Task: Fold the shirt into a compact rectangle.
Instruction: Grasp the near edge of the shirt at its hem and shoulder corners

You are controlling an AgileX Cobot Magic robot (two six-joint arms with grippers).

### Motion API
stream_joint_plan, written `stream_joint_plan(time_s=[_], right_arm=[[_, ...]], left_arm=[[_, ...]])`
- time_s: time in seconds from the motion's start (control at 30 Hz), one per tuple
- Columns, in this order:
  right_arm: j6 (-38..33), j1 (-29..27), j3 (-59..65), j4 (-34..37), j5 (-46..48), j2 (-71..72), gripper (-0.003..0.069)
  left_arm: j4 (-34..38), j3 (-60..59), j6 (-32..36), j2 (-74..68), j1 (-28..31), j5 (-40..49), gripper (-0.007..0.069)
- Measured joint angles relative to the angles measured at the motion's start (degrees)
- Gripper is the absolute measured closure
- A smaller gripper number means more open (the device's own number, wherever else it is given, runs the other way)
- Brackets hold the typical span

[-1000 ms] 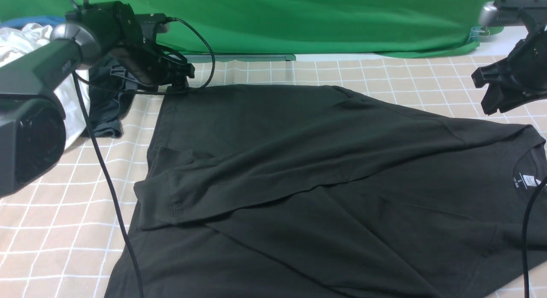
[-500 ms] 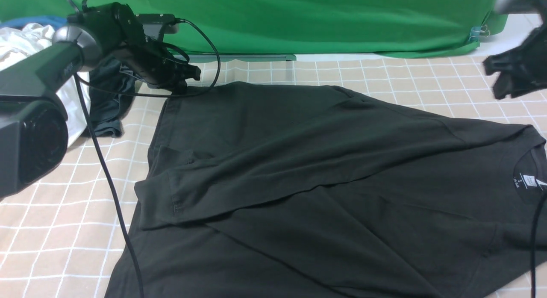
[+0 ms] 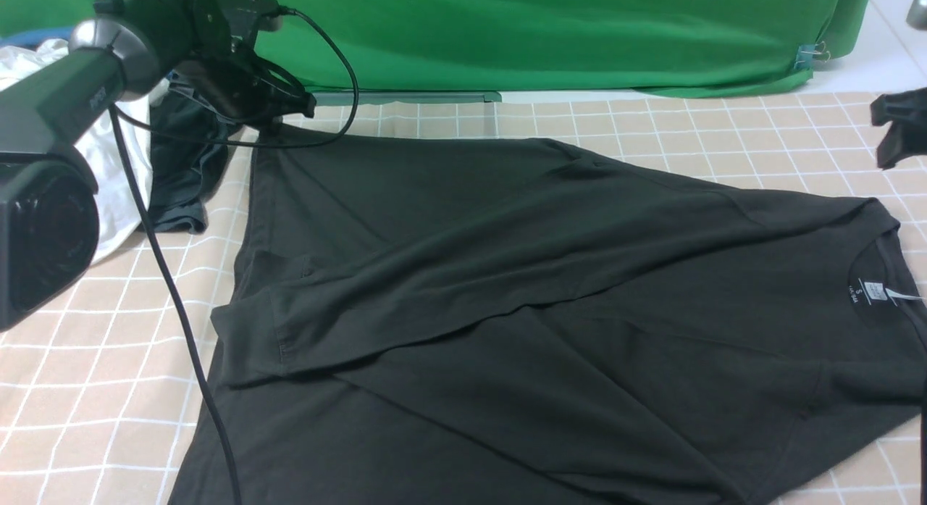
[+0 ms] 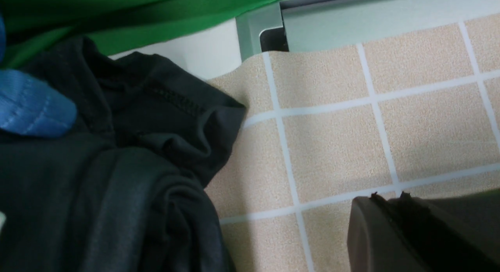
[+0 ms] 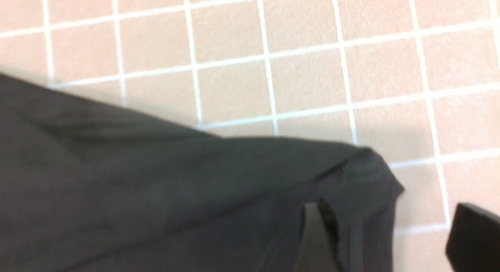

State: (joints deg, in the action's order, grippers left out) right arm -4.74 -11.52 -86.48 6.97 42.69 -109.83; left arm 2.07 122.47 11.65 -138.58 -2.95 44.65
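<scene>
LAUNDRY TRIAL: The shirt (image 3: pixel 550 324) lies spread on the checked tablecloth (image 3: pixel 652 124). Its neck label (image 3: pixel 873 293) is to the robot's right, and one sleeve (image 3: pixel 405 302) is laid diagonally over the body. The left gripper (image 3: pixel 284 117) looks clamped on the far hem corner, prob. to draw that edge taut for the next fold. The right gripper (image 3: pixel 896 128) hangs clear of the cloth near the collar side, apparently w/ nothing in it; its jaws are open. A dark grey garment (image 3: pixel 181 186) sits beyond the hem.
</scene>
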Motion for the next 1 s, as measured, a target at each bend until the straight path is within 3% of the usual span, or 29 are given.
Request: stream_joint_plan(time_s=[0.2, 0.53, 0.6, 0.73, 0.77, 0.8, 1.0], right_arm=[[0.00, 0.56, -0.05, 3.91, -5.09, -6.39, 0.0139], [-0.05, 2.98, -0.59, 7.28, -9.26, -12.18, 0.0154], [-0.05, 3.33, -0.59, 7.56, -10.85, -12.41, 0.0214], [-1.56, 3.84, -0.59, 7.81, -14.49, -12.83, 0.0455], [-1.85, 3.90, -0.59, 7.98, -15.78, -12.90, 0.0549], [-2.09, 3.98, -0.59, 8.12, -16.87, -12.90, 0.0584], [-2.67, 3.42, -0.84, 8.44, -18.71, -12.63, 0.0606]], left_arm=[[0.16, 0.00, 0.00, 0.00, 0.00, 0.05, 0.0589], [0.16, 0.00, 0.00, 0.00, 0.00, 0.24, 0.0589], [0.16, 0.00, 0.00, 0.00, 0.00, 0.39, 0.0589], [0.16, 0.00, 0.19, 0.00, 0.00, 0.43, 0.0589], [0.16, 0.00, 0.19, 0.00, 0.00, 0.43, 0.0589], [0.16, 0.00, 0.19, 0.00, 0.00, 0.43, 0.0589], [-0.49, 0.00, -0.12, 0.05, 0.00, 0.54, 0.0589]])
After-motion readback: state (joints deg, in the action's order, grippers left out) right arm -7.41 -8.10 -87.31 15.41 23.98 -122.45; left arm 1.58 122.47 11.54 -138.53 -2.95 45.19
